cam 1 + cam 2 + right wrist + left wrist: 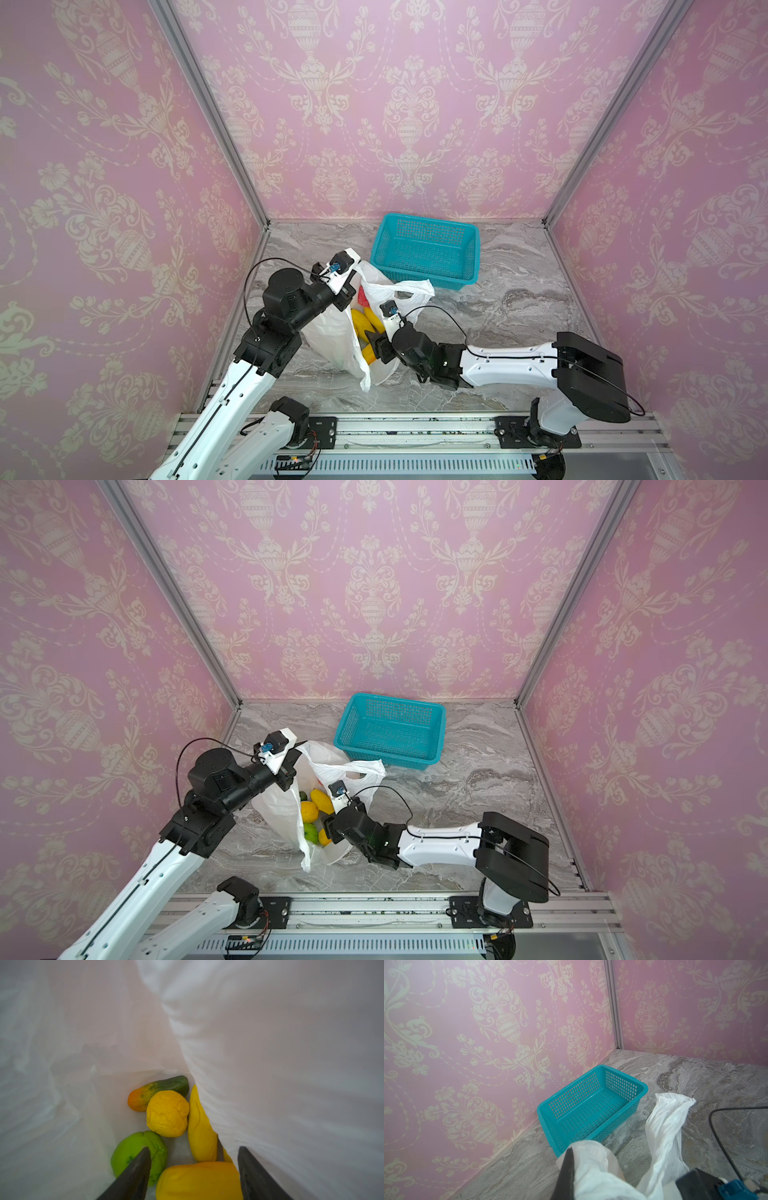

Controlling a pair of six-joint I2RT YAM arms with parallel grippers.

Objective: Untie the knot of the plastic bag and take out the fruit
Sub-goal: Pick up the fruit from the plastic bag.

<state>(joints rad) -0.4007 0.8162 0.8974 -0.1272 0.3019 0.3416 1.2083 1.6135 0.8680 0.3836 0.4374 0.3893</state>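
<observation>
- Several glossy fruit (167, 1113) lie in the plastic bag (328, 340) on the desk (498, 316) — light, likely slippery.
- The left hand (348, 296) pinches its flimsy rim; the right hand (194, 1147) gapes empty — grip one across its middle.

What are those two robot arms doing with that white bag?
They're getting toy fruit out of it. The left claw is shut on the rim of the plastic bag, holding it up and open. The right claw is down inside the bag, open, right above the fruit, with yellow and green pieces under it. Nothing is gripped yet, and no fruit is in the teal basket.
</observation>
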